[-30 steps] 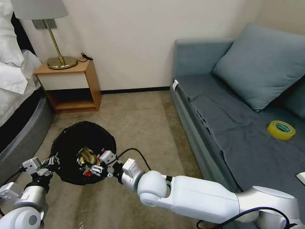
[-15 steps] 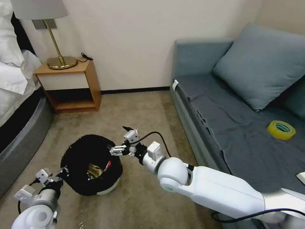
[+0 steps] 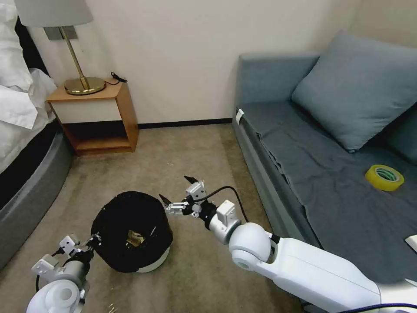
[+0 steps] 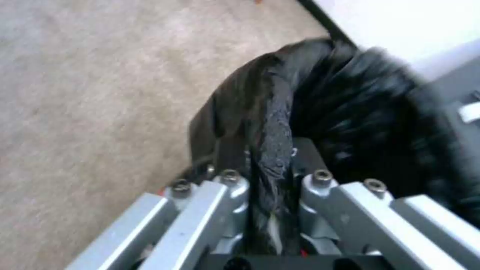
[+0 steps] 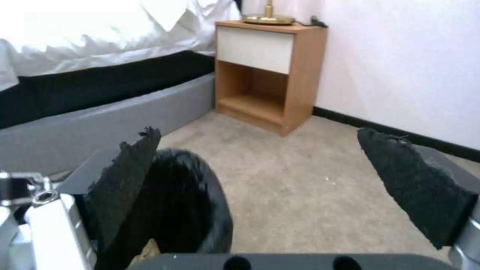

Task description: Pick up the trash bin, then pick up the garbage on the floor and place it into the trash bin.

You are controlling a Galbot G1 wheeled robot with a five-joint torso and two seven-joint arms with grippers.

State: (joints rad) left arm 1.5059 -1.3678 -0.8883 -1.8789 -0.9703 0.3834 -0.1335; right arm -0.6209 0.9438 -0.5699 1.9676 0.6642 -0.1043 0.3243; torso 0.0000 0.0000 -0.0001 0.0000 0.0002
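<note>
- Head view: the trash bin (image 3: 132,232) sits low by the carpet (image 3: 186,152), tipped a little toward the robot, which keeps its mouth facing up and easy to drop things into. The left pincer (image 3: 84,248) is at the bin's left rim, the natural place to carry it from one side. A gold-brown wrapper (image 3: 135,238) lies inside the bin on the black bag. The right pincer (image 3: 182,195) hangs just beyond the bin's right rim, jaws spread wide and holding nothing, which suggests its load is already dropped. A yellow tape roll (image 3: 384,177) lies on the sofa (image 3: 312,174), well apart.
- Left wrist view: the left pincer (image 4: 272,176) is easing open around a fold of the bag and rim of the trash bin (image 4: 350,123); gripping the rim let one arm hold the bin.
- Right wrist view: the two black pads (image 5: 125,176) stand far apart with bare carpet (image 5: 300,180) between them; the trash bin (image 5: 185,202) sits below beside one pad, and the nightstand (image 5: 270,67) stands farther off by the bed (image 5: 75,48).
</note>
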